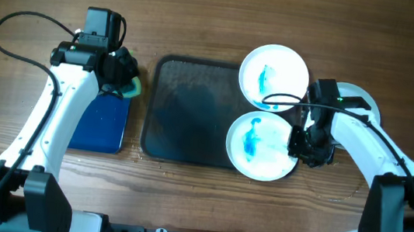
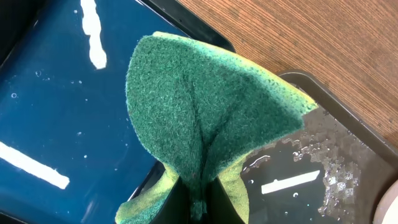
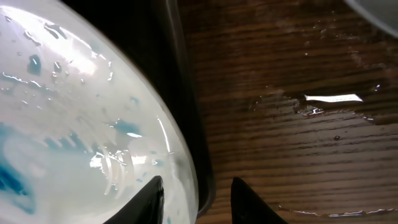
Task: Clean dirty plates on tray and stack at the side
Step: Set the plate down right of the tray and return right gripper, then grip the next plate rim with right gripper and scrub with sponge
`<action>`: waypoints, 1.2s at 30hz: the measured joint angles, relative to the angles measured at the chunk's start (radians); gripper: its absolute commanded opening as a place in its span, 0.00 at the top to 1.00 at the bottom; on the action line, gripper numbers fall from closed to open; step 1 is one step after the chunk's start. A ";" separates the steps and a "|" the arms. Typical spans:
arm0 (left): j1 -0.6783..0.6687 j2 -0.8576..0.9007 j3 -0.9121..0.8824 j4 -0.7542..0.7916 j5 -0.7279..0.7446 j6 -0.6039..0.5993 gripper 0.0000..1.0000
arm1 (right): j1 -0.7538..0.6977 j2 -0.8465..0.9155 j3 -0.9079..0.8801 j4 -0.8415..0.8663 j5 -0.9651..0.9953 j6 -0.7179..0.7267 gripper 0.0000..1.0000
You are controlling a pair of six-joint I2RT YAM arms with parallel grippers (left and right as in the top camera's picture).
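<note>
Two white plates with blue smears lie on the right end of the dark tray (image 1: 184, 113): one at the back (image 1: 274, 77), one at the front (image 1: 262, 147). A third white plate (image 1: 367, 99) lies on the table to the right, partly hidden by my right arm. My right gripper (image 1: 303, 143) is open and straddles the front plate's right rim; in the right wrist view (image 3: 196, 183) one finger is over the plate (image 3: 74, 124) and the other is beyond the tray's rim (image 3: 186, 93). My left gripper (image 1: 122, 75) is shut on a green sponge (image 2: 205, 106) above the blue tray's back right corner.
A smaller black tray with a blue inside (image 1: 101, 119) lies left of the dark tray, also in the left wrist view (image 2: 50, 112). The dark tray's corner (image 2: 323, 162) is wet. Water lies on the wooden table (image 3: 329, 99) right of the tray.
</note>
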 measured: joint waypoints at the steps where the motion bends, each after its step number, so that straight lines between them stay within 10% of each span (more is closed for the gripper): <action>1: 0.000 0.000 0.000 0.000 0.000 0.000 0.96 | 0.000 0.000 -0.001 0.005 0.002 0.003 0.74; 9: 0.000 0.000 0.000 -0.026 0.000 0.000 0.96 | 0.040 0.000 -0.013 0.074 -0.056 0.011 0.96; 22: -0.006 0.000 0.000 -0.026 0.000 0.000 0.96 | 0.410 0.068 -0.013 0.626 -0.128 0.346 0.95; 27: -0.064 0.001 0.000 -0.016 0.000 0.000 0.96 | 0.403 0.109 -0.013 0.673 -0.103 0.386 0.73; 36: -0.203 0.120 0.000 0.058 0.068 0.000 0.96 | 0.396 0.158 -0.012 0.747 -0.097 0.390 0.96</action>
